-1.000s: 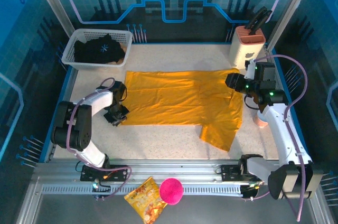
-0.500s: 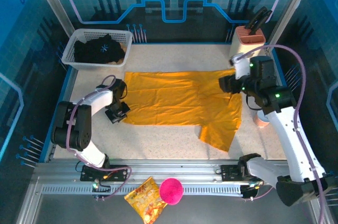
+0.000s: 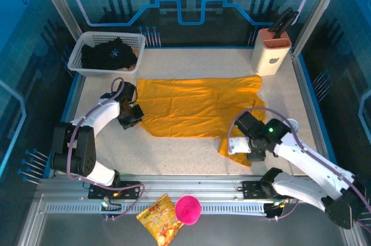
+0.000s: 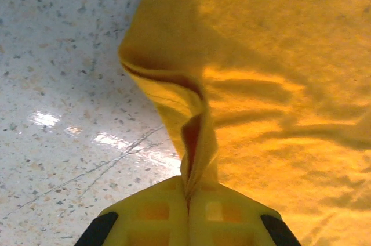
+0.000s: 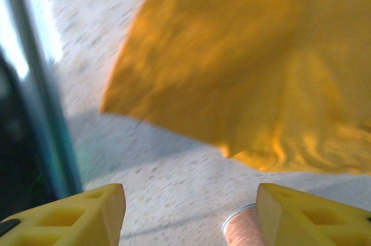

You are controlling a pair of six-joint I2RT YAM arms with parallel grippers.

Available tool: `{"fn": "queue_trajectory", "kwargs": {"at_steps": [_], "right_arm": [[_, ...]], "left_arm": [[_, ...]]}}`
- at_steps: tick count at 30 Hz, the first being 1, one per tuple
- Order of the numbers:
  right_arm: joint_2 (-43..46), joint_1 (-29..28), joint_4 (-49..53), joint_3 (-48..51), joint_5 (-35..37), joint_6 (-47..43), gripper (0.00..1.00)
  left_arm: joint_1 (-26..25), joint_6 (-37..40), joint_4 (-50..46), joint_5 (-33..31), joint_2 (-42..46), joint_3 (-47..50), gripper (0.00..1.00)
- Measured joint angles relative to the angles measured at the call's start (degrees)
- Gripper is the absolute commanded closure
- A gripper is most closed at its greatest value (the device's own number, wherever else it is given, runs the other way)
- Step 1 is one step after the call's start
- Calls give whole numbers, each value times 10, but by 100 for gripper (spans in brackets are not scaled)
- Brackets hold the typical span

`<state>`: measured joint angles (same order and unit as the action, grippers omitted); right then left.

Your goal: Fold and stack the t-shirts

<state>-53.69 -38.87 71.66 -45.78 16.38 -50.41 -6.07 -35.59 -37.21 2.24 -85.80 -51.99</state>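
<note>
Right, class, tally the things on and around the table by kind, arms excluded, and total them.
T-shirts: 2, orange t-shirt and black t-shirt
Basket: 1
Knife block: 1
Snack bag: 1
Pink ball: 1
Pinkish cylinder: 1
Total: 7

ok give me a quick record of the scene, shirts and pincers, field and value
orange tee: spread mostly flat on the table, one sleeve toward the near edge
black tee: bunched in the white basket, far left corner
left pincer: shut on the orange tee's left edge, cloth pinched into a ridge
right pincer: open, nothing between the jaws, by the near sleeve
folding: not yet done
stack: none yet
</note>
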Motion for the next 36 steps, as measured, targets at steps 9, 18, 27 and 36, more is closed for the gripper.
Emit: {"fn": "queue_trajectory", "kwargs": {"at_steps": [9,18,27,36], "right_arm": [[-58,-92,-54,126,-42,-56,49],[-66,-104,-100,163,-44,-62,52],[-57,-60,-130,171,-44,-62,54],[-84,-42,-154,171,-37,-63,59]], "left_arm": [[0,3,7,16,28,0,100],[0,13,8,18,32,0,100],[0,13,22,29,32,0,100],[0,16,30,37,34,0,100]]}}
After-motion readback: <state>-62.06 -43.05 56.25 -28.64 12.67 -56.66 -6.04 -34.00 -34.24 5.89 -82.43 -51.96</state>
